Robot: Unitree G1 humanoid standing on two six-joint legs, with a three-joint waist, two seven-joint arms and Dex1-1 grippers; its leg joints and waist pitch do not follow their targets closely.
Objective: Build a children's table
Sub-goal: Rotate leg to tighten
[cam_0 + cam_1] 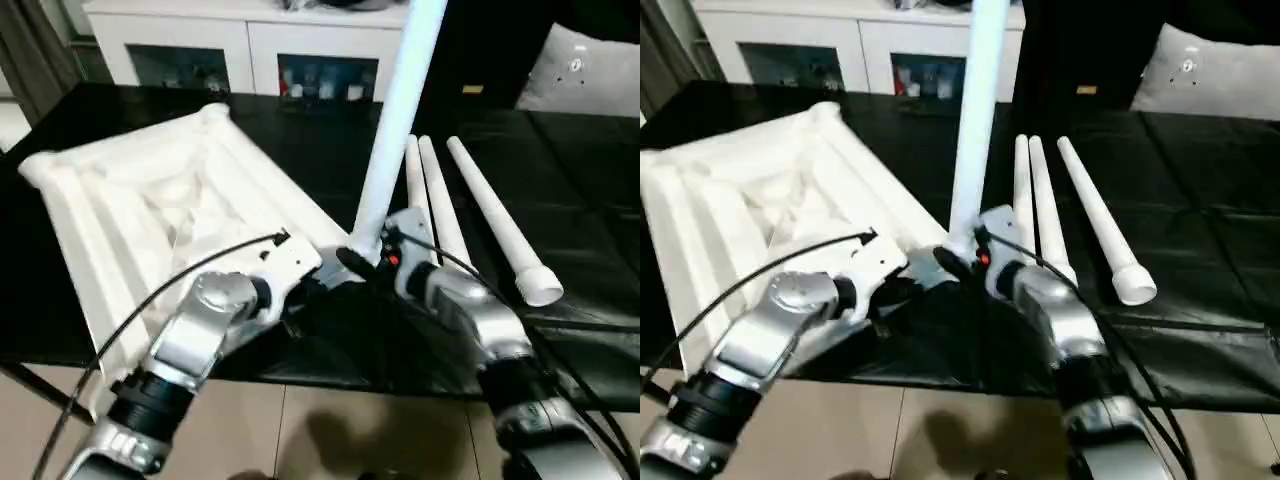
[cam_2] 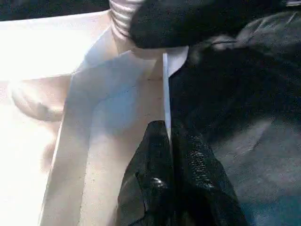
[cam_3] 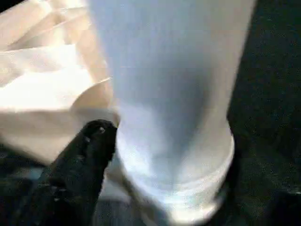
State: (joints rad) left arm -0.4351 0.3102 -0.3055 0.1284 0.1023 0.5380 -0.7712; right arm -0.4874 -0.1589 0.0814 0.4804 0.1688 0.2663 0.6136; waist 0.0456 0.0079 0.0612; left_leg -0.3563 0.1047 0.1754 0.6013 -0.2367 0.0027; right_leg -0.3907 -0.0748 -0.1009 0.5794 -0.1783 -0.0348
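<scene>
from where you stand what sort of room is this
Probably a living room at home, used as a workspace: a white cabinet with glass doors stands behind the black-covered table, and a pale cushion sits at the far right.

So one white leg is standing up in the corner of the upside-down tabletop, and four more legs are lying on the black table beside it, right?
Not quite: three legs lie on the black table, not four, as the left eye view shows. The rest holds: one leg stands upright at the near corner of the upside-down tabletop.
</scene>
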